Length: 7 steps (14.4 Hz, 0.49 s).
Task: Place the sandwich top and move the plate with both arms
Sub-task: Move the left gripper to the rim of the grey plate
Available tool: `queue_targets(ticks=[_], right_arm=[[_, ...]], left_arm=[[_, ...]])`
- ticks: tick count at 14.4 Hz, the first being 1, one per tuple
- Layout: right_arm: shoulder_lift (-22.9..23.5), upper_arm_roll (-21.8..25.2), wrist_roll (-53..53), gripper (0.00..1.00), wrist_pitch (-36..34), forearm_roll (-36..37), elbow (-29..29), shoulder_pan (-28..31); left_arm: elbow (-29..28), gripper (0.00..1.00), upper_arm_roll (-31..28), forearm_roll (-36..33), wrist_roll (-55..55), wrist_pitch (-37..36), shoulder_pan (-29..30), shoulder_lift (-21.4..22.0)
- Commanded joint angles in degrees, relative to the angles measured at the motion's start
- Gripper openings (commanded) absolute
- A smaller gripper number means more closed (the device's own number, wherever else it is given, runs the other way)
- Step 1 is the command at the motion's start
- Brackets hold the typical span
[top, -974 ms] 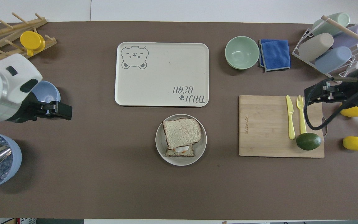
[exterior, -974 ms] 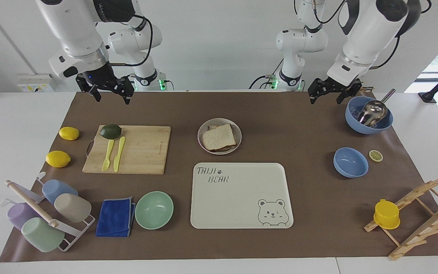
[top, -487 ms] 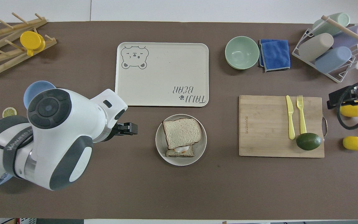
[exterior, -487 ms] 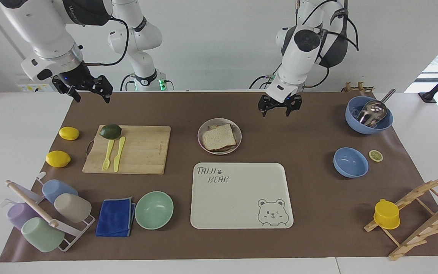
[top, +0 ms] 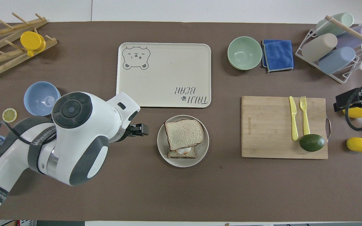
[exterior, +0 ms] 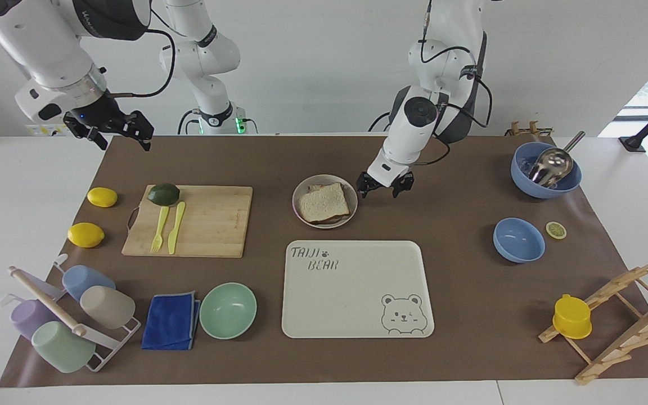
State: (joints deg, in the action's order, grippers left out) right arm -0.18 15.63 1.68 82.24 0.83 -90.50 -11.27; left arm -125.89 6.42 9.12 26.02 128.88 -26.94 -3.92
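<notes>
Matte brown paper covers the table [exterior: 459, 315]. On it the round, raised-rim beige plate [exterior: 351, 211] holds the porous tan sandwich top [exterior: 324, 202], laid askew on a second slice [top: 182, 153] of bread. Since a second ago the left gripper [exterior: 385, 189], jaws wide and empty, has swung in beside the plate; the right gripper [exterior: 108, 130], jaws wide, has drawn outward toward the paper's edge.

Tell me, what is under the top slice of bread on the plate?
Under the top slice on the plate lies a second slice, sticking out on the robots' side, with something white and orange on it. How far that filling goes under the top slice is covered.
</notes>
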Motion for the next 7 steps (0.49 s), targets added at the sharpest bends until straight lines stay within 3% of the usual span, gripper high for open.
queue_targets(ticks=[1,3,7], right_arm=[[-0.26,-0.77,1.39,1.0,-0.5,-1.19,-0.38,2.2],[-0.35,-0.86,1.57,1.0,-0.5,-1.19,-0.47,3.09],[-0.08,-4.98,7.19,1.0,0.03,-0.66,-0.38,7.13]], left_arm=[[-3.3,1.0,-0.89,0.99,0.88,3.66,-2.41,0.41],[-3.57,1.0,-0.89,2.92,0.79,3.93,-2.76,-0.03],[-3.57,0.86,-0.89,5.12,0.88,7.44,-4.95,-2.58]])
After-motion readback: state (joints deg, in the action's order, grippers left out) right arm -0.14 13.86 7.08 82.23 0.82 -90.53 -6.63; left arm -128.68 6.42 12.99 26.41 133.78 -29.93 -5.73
